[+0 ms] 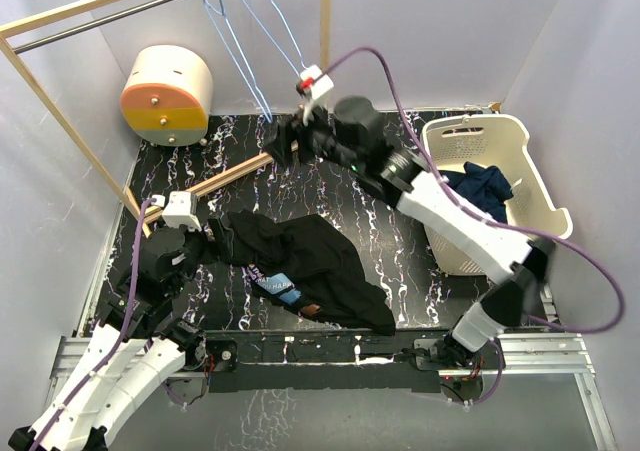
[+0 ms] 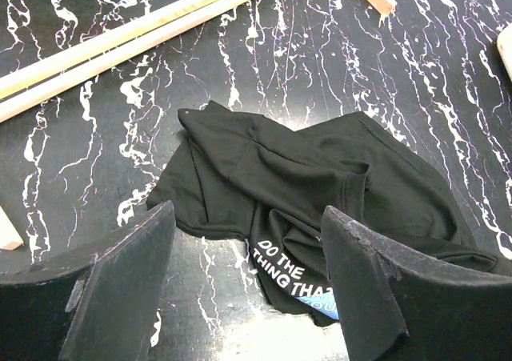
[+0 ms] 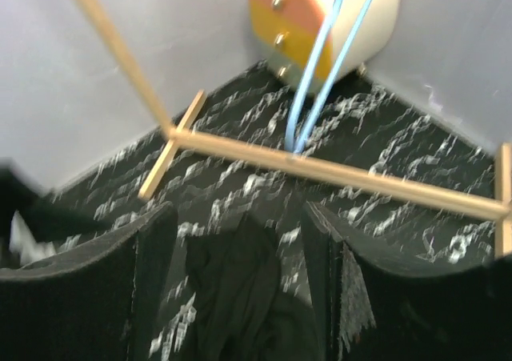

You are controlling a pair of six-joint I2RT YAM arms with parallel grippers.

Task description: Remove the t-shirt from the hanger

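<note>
I see t-shirt (image 1: 320, 261) heaped | marbled black table (image 1: 300, 186) beneath it, grey walls (image 1: 560, 41) around | left claw (image 2: 248, 217) apart above it | right claw (image 3: 236, 209) seemingly apart, blurred

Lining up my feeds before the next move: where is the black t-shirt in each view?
Top external: t-shirt lies crumpled, lower centre.
Left wrist: it fills mid-frame, white lettering at its near edge.
Right wrist: dark blurred cloth at bottom centre, probably the shirt.
Shared landmark: the wooden rail, beyond the shirt in every view.

Marbled black table (image 1: 330, 196), t-shirt (image 1: 310, 261), basket (image 1: 472, 123), wooden rack (image 1: 225, 179)
</note>
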